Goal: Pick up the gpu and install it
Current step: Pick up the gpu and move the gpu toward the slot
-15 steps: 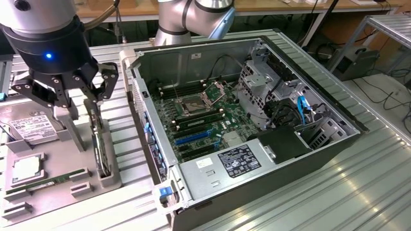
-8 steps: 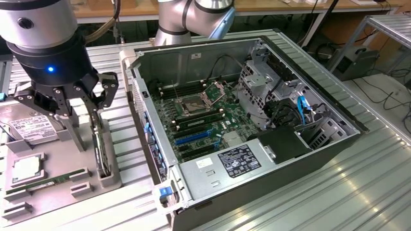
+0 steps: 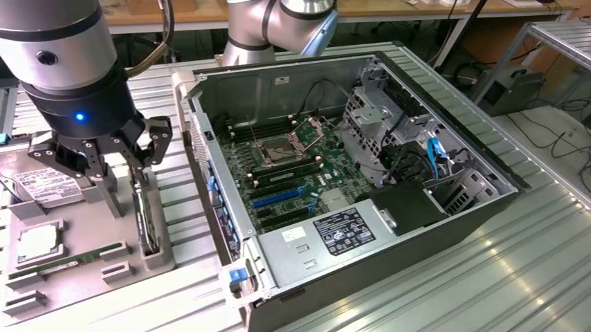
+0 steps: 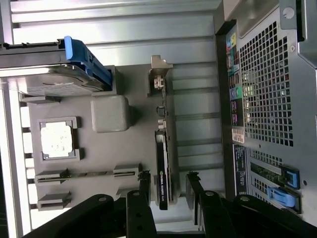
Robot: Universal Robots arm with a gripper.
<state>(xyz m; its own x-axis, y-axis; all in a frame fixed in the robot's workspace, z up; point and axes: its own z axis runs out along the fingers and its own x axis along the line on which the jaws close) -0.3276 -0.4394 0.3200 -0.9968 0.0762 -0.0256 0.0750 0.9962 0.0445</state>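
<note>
Now | wrist view: gpu (image 4: 162, 163) silver bracket (image 4: 158, 79); exterior view: case (image 3: 277, 83) motherboard (image 3: 286, 166) | gpu on edge along tray (image 4: 136, 144) edge nearest case | gripper (image 4: 167, 178) part open, straddling its end

PLACE: robotics lab or workshop, by my reading | BENCH: I work over a ribbed aluminium table (image 3: 517, 277), lower right of the exterior view | CENTRE: opened desktop tower (image 3: 443, 228), motherboard (image 3: 295, 173) bare | LOWER LEFT: grey parts tray (image 3: 88, 238) | TOP EDGE: wooden benches (image 3: 416, 8) | UPPER RIGHT: metal frame rack (image 3: 558, 31), floor cables (image 3: 563, 142)
</note>
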